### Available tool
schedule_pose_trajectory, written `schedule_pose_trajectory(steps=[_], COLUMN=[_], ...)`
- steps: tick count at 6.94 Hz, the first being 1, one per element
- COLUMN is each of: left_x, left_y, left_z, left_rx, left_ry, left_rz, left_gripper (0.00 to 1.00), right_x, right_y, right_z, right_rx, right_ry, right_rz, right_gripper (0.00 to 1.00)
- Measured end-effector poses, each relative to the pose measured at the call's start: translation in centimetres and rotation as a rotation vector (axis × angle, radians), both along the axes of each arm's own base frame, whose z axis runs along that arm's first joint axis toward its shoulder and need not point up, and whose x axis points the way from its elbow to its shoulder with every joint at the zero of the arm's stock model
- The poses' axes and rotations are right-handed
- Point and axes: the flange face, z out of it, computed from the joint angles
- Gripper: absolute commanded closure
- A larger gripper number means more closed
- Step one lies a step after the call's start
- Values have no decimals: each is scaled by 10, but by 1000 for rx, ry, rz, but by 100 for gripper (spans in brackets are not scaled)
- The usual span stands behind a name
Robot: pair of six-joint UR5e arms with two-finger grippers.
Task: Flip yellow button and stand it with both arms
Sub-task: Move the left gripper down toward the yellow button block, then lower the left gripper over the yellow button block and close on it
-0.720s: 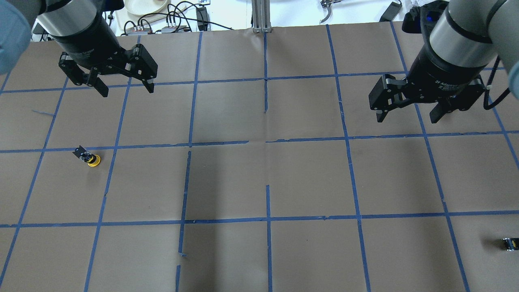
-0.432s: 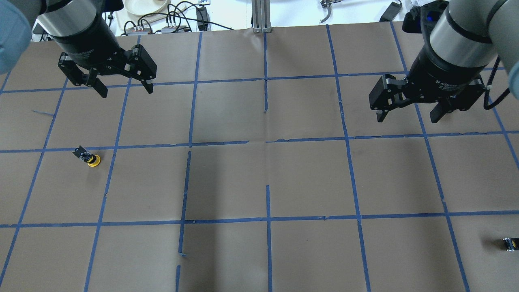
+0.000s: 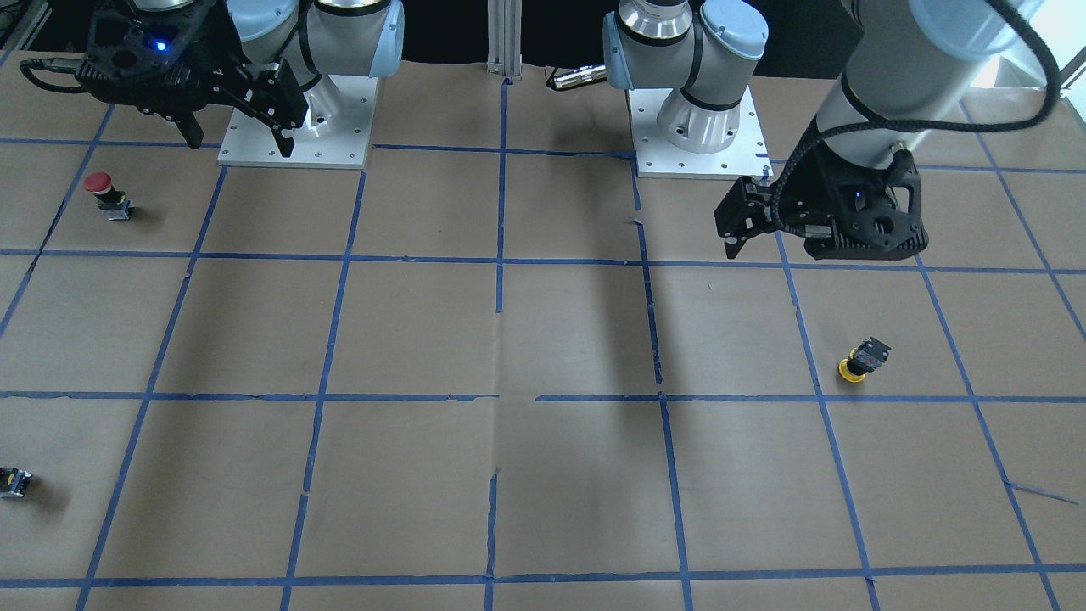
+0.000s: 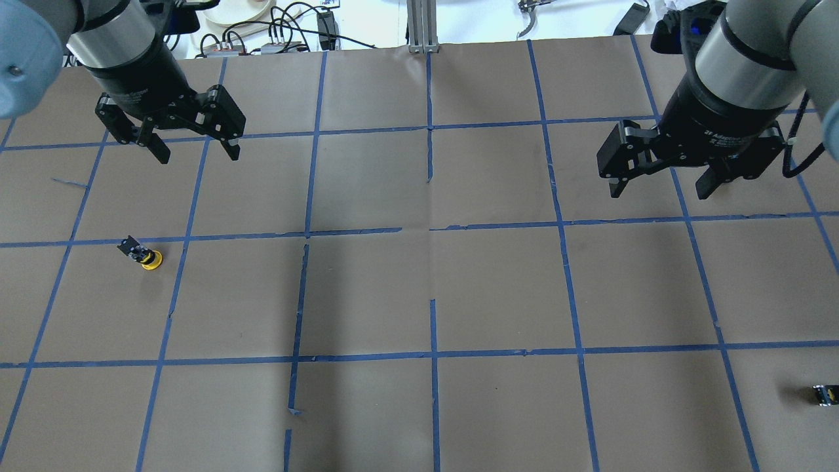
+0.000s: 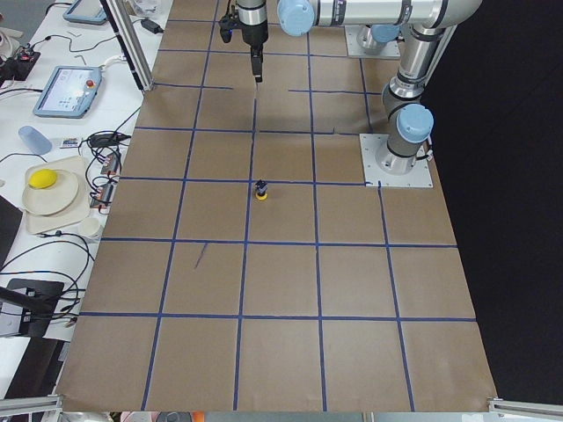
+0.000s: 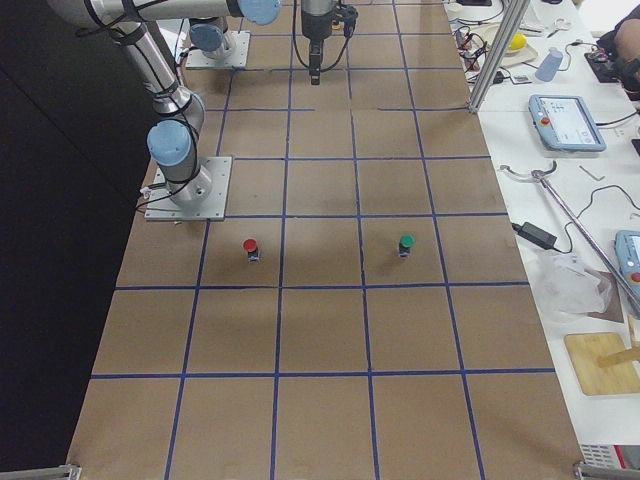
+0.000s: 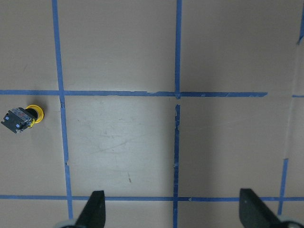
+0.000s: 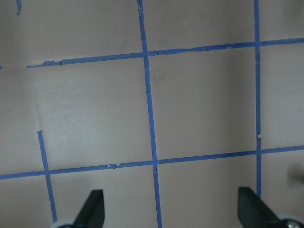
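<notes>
The yellow button (image 4: 145,255) rests cap-down on the worktop (image 4: 498,288), at seven o'clock from the left pincer (image 4: 196,156) in the overhead view, well apart. That pincer and the right pincer (image 4: 659,192) are spread, holding nothing.

The bench (image 4: 367,288) is covered in brown paper, matt and smooth, with faint creases and scuffs; the grid on it is blue tape (image 4: 433,354), a little shinier than the paper, torn and lifted in places; the left arm (image 4: 111,29) and right arm (image 4: 747,46) show satin silver-grey metal sleeves and smooth light-blue caps that look like plastic; the left end effector (image 4: 198,156) and right end effector (image 4: 659,193) are matt black with small bare-metal pins at the knuckles; the base plates (image 3: 348,136) are pale brushed metal; the yellow button (image 4: 145,256) has a glossy yellow cap, probably plastic, on a dull black body, though it is too small to judge any finer texture.
</notes>
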Motion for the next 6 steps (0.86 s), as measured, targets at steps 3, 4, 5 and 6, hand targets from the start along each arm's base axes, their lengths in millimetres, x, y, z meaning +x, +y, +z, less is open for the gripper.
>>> schedule_pose_trajectory(steps=[3,4,5,6], left_x=[105,142,174,195], left_y=[-9,-3,9,23], left_z=[-66,-92,-120,-152], left_rx=[30,-5,-30,-56], left_ry=[46,45,42,30], left_rz=[-226,-302,-351,-373], left_gripper=[0,0,0,0], right_x=[0,0,-1,-2], right_y=[0,-1,-1,-2], right_z=[0,-1,-1,-2], right_rx=[0,1,0,0], right_ry=[0,0,2,5], right_rz=[1,4,7,7], right_gripper=[0,0,0,0])
